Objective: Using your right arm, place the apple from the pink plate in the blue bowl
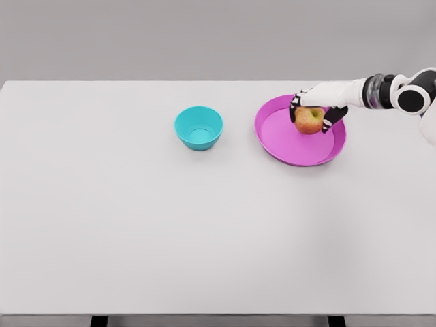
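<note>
- Apple (310,120): it sits over the far part of the pink plate (294,150), with the right hand (315,112) wrapped around it from behind and above.
- Whether it rests on the plate or is just raised off it cannot be told from this view.
- Right hand: the dark fingers (334,117) curl down the apple's right side and more fingers show on its left, so it is grasping the fruit.
- Arm pose: the white forearm comes in from the picture's right, running almost level above the plate's far right rim, wrist pointing toward the plate's middle.
- Left arm: not visible anywhere.
- Step in hand, as I judge it: the pick-up, with the grasp closed and the carry not yet begun.
- Blue bowl (199,127): it stands upright and empty on the table (136,231), well apart from the plate on its left, at about the same depth.
- Next move calls for: lifting the apple clear of the plate's raised rim, carrying it leftward across the gap, and stopping above the bowl's opening before letting go.
- Risk: the bowl is small and light-looking, so a low or off-centre release could knock it or bounce the apple out.
</note>
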Controlling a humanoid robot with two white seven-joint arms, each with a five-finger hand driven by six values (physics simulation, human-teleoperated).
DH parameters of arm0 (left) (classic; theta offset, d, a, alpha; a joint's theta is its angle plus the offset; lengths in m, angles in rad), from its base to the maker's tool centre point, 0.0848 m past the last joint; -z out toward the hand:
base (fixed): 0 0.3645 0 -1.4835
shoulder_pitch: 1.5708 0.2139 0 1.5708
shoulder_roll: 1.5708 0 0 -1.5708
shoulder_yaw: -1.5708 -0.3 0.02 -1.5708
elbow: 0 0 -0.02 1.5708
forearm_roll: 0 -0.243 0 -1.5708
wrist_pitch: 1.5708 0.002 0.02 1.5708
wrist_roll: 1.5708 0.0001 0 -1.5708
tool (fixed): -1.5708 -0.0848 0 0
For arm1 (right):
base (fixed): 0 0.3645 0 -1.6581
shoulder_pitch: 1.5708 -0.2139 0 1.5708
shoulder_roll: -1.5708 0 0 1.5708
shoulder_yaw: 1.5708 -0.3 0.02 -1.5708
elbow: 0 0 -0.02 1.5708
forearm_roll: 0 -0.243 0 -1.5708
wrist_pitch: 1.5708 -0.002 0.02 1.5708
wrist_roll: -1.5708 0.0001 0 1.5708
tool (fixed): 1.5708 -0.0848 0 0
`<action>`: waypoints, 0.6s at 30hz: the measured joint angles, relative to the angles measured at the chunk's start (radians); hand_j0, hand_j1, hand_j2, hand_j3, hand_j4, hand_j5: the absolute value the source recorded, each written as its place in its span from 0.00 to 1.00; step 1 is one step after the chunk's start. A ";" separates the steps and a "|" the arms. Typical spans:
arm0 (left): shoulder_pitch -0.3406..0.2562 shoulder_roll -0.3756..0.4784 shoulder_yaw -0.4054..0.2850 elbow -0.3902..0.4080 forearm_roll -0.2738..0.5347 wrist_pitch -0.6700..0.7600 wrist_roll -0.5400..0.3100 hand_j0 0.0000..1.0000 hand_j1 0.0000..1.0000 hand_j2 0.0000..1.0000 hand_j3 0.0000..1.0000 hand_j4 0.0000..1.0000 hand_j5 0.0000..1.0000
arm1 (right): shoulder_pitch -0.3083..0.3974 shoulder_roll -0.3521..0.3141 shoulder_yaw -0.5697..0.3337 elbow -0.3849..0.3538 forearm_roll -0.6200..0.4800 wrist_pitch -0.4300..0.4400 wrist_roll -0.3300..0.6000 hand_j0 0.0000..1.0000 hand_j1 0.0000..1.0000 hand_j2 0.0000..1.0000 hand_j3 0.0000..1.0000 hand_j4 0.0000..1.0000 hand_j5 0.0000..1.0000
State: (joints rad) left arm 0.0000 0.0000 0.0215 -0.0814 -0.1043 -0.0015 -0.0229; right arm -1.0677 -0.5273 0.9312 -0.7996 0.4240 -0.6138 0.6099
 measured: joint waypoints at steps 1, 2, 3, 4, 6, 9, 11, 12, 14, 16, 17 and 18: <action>0.000 0.000 0.000 0.000 0.000 0.000 0.000 1.00 1.00 1.00 1.00 1.00 1.00 | -0.002 0.000 0.000 -0.007 0.000 0.000 0.000 0.23 0.23 0.23 0.23 0.23 0.23; 0.000 0.000 0.000 0.000 0.000 0.000 0.000 1.00 1.00 1.00 1.00 1.00 1.00 | -0.002 0.001 -0.001 -0.016 0.000 0.000 0.000 0.22 0.22 0.22 0.22 0.22 0.22; 0.000 0.000 0.000 0.000 0.000 0.000 0.000 1.00 1.00 1.00 1.00 1.00 1.00 | -0.003 0.001 -0.001 -0.027 -0.001 0.000 0.001 0.22 0.22 0.22 0.22 0.22 0.22; 0.000 0.000 0.000 0.000 0.000 0.000 0.000 1.00 1.00 1.00 1.00 1.00 1.00 | -0.009 0.001 -0.001 -0.038 -0.002 0.000 0.001 0.22 0.22 0.22 0.22 0.22 0.22; 0.000 0.000 0.000 0.000 0.000 0.000 0.000 1.00 1.00 1.00 1.00 1.00 1.00 | -0.009 0.002 -0.002 -0.061 -0.003 0.000 0.002 0.22 0.22 0.22 0.22 0.22 0.22; 0.000 0.000 0.000 0.000 0.000 0.000 0.000 1.00 1.00 1.00 1.00 1.00 1.00 | -0.011 0.009 -0.008 -0.096 -0.003 0.000 0.002 0.22 0.22 0.22 0.22 0.22 0.22; 0.000 0.000 0.000 0.000 0.000 0.000 0.000 1.00 1.00 1.00 1.00 1.00 1.00 | -0.012 0.024 -0.011 -0.110 -0.004 0.000 0.003 0.22 0.22 0.22 0.22 0.22 0.22; 0.000 0.000 0.000 0.000 0.000 0.000 0.000 1.00 1.00 1.00 1.00 1.00 1.00 | -0.014 0.031 -0.012 -0.114 -0.004 0.000 0.003 0.22 0.22 0.22 0.22 0.22 0.22; 0.000 0.000 0.000 0.000 0.000 0.000 0.000 1.00 1.00 1.00 1.00 1.00 1.00 | -0.015 0.049 -0.014 -0.119 -0.003 0.000 0.003 0.22 0.22 0.22 0.22 0.22 0.22; 0.000 0.000 0.000 0.000 0.000 0.000 0.000 1.00 1.00 1.00 1.00 1.00 1.00 | -0.021 0.067 -0.014 -0.122 -0.003 0.000 0.003 0.22 0.22 0.22 0.22 0.22 0.22; 0.000 0.000 0.000 0.000 0.000 0.000 0.000 1.00 1.00 1.00 1.00 1.00 1.00 | -0.025 0.077 -0.015 -0.123 -0.003 -0.001 0.003 0.22 0.22 0.22 0.22 0.22 0.22; 0.000 0.000 0.000 0.000 0.000 0.000 0.000 1.00 1.00 1.00 1.00 1.00 1.00 | -0.028 0.089 -0.015 -0.124 -0.001 -0.001 0.003 0.22 0.22 0.22 0.22 0.22 0.22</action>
State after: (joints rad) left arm 0.0000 0.0000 0.0215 -0.0814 -0.1043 -0.0015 -0.0229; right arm -1.0953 -0.4382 0.9163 -0.9232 0.4228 -0.6144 0.6126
